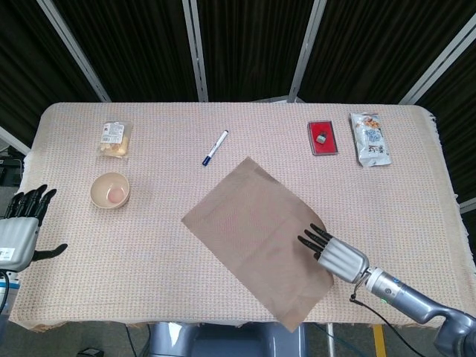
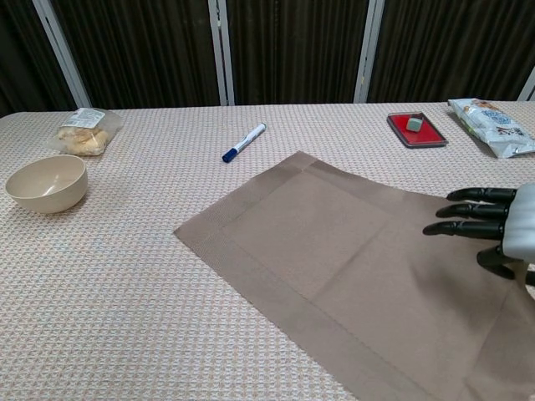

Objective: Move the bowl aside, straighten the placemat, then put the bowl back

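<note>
Head view is showing the right hand [image 1: 333, 253] pinching the edge of the mat [image 1: 256, 234], which is lying skewed mid-table, so straightening is under way. Left hand [image 1: 22, 227] is hanging open, empty, off the table's edge. Bowl [image 1: 110, 190] is sitting aside, left. Next, I judge, the mat needs swinging square.

Placemat [image 1: 256, 242] lying askew, right hand [image 1: 333, 253] on its edge; bowl [image 1: 110, 190] well left

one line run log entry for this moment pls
phase: straightening placemat | right hand on placemat, mat skewed | bowl set aside at left | left hand idle, open
</note>
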